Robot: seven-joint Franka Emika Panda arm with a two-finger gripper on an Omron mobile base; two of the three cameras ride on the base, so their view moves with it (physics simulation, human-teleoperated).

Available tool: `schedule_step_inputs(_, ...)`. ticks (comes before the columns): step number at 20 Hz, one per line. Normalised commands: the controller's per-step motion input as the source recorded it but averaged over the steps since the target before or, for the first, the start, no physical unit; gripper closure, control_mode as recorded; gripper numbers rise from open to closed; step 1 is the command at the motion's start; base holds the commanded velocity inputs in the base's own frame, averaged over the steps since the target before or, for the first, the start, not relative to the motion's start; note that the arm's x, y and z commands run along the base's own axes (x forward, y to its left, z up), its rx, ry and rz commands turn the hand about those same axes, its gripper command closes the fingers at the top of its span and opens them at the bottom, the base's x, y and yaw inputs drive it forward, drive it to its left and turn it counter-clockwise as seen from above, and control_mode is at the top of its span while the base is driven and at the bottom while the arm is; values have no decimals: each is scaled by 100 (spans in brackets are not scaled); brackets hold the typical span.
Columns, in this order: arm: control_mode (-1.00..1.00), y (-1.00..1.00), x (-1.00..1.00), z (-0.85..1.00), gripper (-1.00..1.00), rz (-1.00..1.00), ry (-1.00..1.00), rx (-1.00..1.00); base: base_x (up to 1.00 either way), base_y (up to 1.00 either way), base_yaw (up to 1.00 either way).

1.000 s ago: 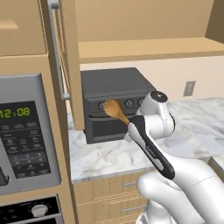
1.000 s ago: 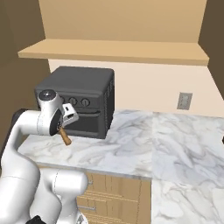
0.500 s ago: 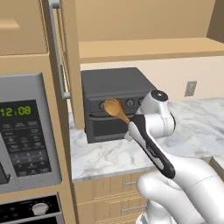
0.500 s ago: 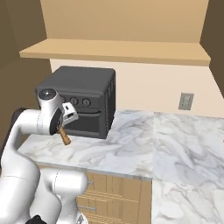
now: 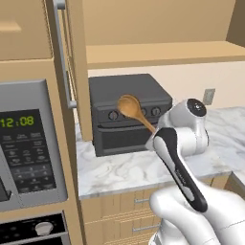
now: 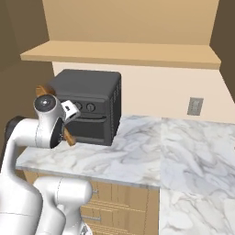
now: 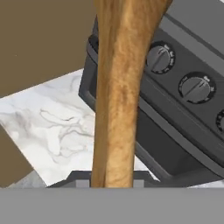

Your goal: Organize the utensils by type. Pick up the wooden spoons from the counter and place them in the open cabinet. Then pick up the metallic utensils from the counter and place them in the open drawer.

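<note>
**A:** Where was the tool?

**B:** I had it clenched on the wooden spoon, handle running up out of the jaws, bowl raised in front of the toaster oven above the worktop.

**A:** Which step?

**B:** Carrying, I judged. The spoon still had to go up into the open cabinet.

**A:** Room to move?

**B:** Tight. The cabinet door hung just left of the bowl, the shelf edge sat overhead, and the oven was close behind. I reckoned on lifting clear first, then reaching in.
</note>
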Motion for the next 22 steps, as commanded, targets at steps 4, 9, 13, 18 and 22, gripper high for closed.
schedule_step_inputs(4, -100, -17, -9, 70, 100, 11, -23, 0, 0, 0, 0)
schedule_step_inputs(9, -100, -28, -13, 72, 100, 12, -16, 0, 0, 0, 0)
schedule_step_inputs(13, -100, -29, -13, 70, 100, 17, -15, -7, 0, 0, 0)
schedule_step_inputs(18, -100, -24, -3, 67, 100, 17, -12, -18, 0, 0, 0)
schedule_step_inputs(22, -100, -22, -2, 64, 100, 12, -8, -28, 0, 0, 0)
